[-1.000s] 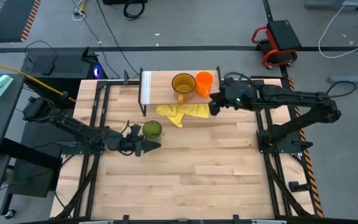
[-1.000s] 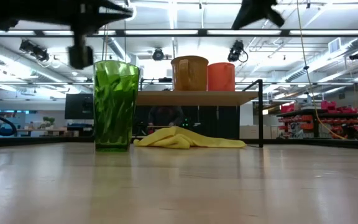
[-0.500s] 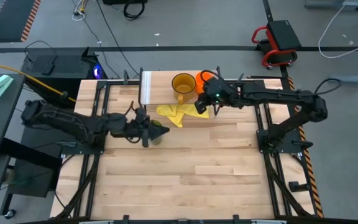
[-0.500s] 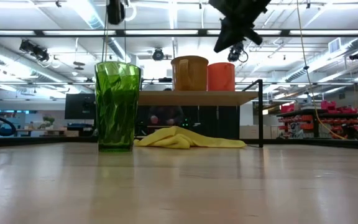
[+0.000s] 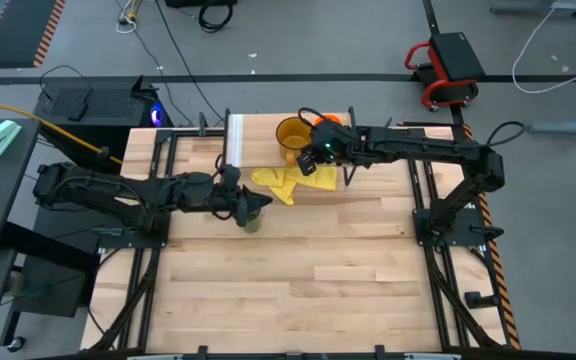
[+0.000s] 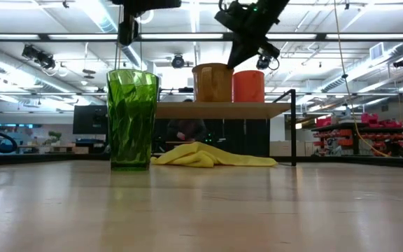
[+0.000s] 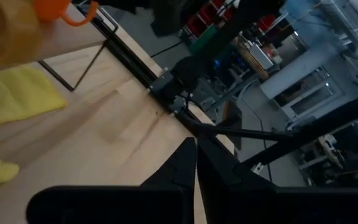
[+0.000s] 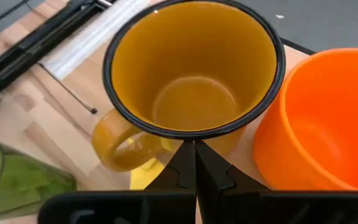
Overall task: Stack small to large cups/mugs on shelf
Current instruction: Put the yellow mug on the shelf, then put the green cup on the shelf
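Observation:
The green tumbler (image 6: 131, 119) stands upright on the tabletop, in front of the shelf (image 6: 222, 108). My left gripper (image 5: 260, 204) hangs shut over the tumbler (image 5: 252, 222), clear of its rim in the low view. The amber mug (image 8: 191, 68) and the orange mug (image 8: 309, 124) stand side by side on the shelf top (image 5: 258, 130), the amber one's handle (image 8: 120, 146) toward the table's near side. My right gripper (image 8: 194, 149) is shut and hovers just above the two mugs (image 6: 235, 56), over the gap between them.
A crumpled yellow cloth (image 5: 288, 182) lies on the table against the shelf's near side, partly under it (image 6: 212, 155). The shelf's black legs (image 6: 294, 126) stand at its ends. Bare slatted tabletop (image 5: 318, 280) spreads toward the near edge.
My left gripper has swung from the tumbler's near-left side toward the far edge and right, ending over the tumbler. My right gripper has travelled toward the table's left, from beyond the orange mug's right side to above the gap between the two mugs. The cups have stayed put.

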Robot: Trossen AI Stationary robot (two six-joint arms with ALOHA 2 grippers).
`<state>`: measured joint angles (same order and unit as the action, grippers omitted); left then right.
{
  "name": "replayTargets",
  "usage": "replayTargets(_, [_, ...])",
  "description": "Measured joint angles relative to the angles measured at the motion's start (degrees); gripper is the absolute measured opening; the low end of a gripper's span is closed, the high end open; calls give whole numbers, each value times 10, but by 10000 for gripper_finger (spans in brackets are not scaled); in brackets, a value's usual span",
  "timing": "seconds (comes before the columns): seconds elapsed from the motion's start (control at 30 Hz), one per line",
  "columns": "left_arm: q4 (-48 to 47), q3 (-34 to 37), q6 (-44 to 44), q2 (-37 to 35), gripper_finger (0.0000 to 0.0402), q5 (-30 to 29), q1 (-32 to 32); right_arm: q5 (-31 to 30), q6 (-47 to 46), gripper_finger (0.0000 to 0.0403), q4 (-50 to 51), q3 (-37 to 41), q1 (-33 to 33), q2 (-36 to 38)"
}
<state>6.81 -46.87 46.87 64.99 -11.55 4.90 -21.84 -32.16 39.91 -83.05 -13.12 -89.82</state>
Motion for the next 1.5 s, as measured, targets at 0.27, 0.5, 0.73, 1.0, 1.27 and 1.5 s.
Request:
replayTargets(0.27, [-3,0,-2,0,13,6,0,-5,4,0,8,-27,-12,-26])
replayTargets(0.5, [-3,0,-2,0,22,5,0,-14,4,0,-5,-28,-22,-23])
replayTargets(0.73, [-3,0,1,0,12,5,0,-12,8,0,-19,-29,-33,-22])
replayTargets(1.0, [-3,0,7,0,23,5,0,-22,19,0,14,-29,-35,-9])
replayTargets(1.27, [-8,0,6,0,15,5,0,-23,18,0,54,-29,-48,-2])
replayTargets(1.5, [-12,0,6,0,18,5,0,-23,18,0,56,-29,-59,-2])
